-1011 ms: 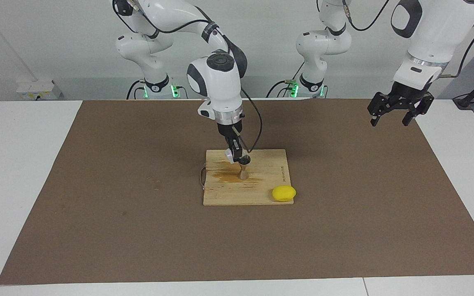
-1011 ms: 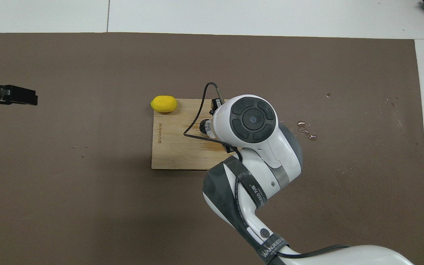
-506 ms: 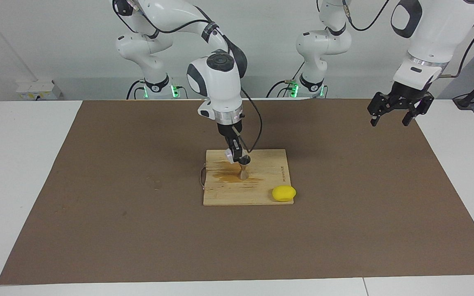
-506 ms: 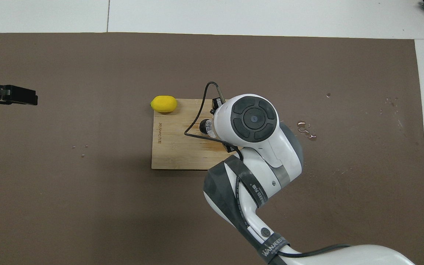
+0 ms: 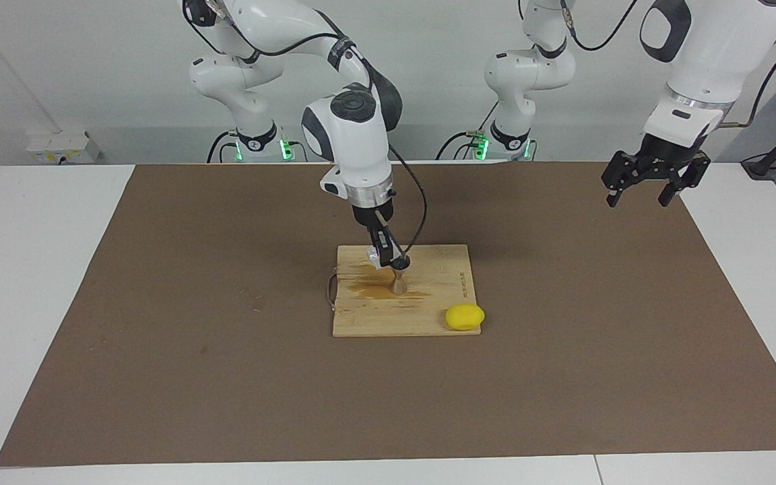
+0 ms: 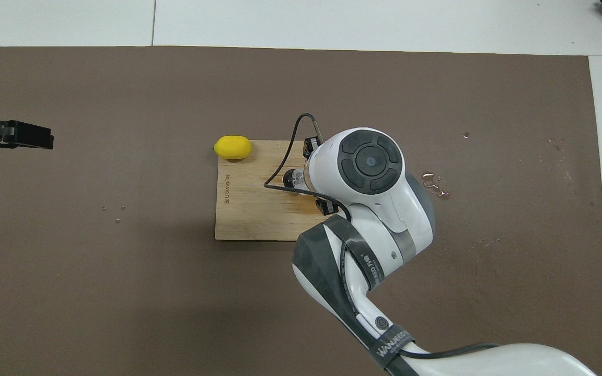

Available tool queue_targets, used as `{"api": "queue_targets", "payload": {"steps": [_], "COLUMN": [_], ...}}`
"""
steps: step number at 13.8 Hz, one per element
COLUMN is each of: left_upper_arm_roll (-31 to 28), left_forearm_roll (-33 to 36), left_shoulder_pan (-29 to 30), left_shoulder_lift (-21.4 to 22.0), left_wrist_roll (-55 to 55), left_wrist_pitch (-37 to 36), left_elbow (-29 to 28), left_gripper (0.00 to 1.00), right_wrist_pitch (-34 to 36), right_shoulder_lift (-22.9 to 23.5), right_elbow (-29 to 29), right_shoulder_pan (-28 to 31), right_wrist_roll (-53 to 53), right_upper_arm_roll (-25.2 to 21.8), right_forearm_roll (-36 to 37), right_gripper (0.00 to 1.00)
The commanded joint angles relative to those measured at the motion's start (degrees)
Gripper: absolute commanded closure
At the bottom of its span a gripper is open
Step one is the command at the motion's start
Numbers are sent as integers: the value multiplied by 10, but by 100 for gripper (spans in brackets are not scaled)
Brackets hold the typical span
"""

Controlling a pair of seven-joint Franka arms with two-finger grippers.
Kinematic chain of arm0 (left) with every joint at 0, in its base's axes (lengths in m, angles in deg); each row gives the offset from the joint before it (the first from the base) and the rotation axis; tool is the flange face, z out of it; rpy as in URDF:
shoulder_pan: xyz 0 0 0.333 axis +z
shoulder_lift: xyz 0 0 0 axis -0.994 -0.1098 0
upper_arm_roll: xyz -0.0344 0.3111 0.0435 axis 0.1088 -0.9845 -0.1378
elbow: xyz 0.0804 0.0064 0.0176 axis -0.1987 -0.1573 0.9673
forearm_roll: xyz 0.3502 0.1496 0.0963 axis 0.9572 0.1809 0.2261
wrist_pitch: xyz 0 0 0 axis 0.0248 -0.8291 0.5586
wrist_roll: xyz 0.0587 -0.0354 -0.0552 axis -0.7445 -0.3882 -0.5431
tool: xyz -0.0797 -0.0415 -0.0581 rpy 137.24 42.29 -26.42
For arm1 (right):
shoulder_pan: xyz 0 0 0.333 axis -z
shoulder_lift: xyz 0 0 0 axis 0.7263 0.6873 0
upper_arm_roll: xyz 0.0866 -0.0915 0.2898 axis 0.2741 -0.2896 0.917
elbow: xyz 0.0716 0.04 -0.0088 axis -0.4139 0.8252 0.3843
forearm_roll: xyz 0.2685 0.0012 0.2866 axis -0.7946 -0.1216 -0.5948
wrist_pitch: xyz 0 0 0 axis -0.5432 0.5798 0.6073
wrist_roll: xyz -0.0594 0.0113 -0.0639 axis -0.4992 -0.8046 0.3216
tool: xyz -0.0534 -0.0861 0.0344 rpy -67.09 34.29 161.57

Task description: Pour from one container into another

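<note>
The right gripper (image 5: 388,259) hangs over the wooden cutting board (image 5: 428,316) at the middle of the brown mat (image 5: 159,303); its fingers are clamped on the clear plastic cup (image 5: 376,256), a short, slightly frosted cylinder tipped over on its side, its mouth turned toward the metal jigger (image 5: 399,281); in the overhead view the cup (image 6: 294,179) shows only as a glassy glint beside the arm's wrist. The jigger stands upright on the board, directly under the cup's lip; it is small, silver-grey, two cones pinched at a narrow waist. A dark wet stain (image 5: 371,288) spreads on the wood around its base, toward the right arm's end of the table. A yellow lemon (image 5: 465,316) lies on the board's corner farthest from the robots, toward the left arm's end. The left gripper (image 5: 644,190) waits in the air over the mat's edge at its own end of the table, fingers spread apart, holding nothing.
</note>
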Motion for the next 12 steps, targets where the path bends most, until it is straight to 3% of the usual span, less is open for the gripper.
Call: {"api": "queue_targets", "payload": {"steps": [1,6,12], "left_upper_arm_roll": [-7,-7,-7], "left_forearm_roll": [-5,-5,-5], "left_shoulder_pan": [-8,-8,-8], "left_shoulder_lift": [3,4,4], "left_wrist_roll": [-8,-7,-9], "left_wrist_pitch": [10,10,11], "left_elbow": [-7,-7,-9], "left_gripper": [0,0,0], "right_wrist_pitch": [-10,-21,10], "right_shoulder_lift": [5,-10,-47], "right_elbow": [-15,-20,-13], "right_shoulder_pan": [17,64,180], "right_wrist_roll": [4,-33,-167], "right_upper_arm_roll": [5,8,8], "right_forearm_roll": [-40,-158,-388], "right_gripper": [100,100,100]}}
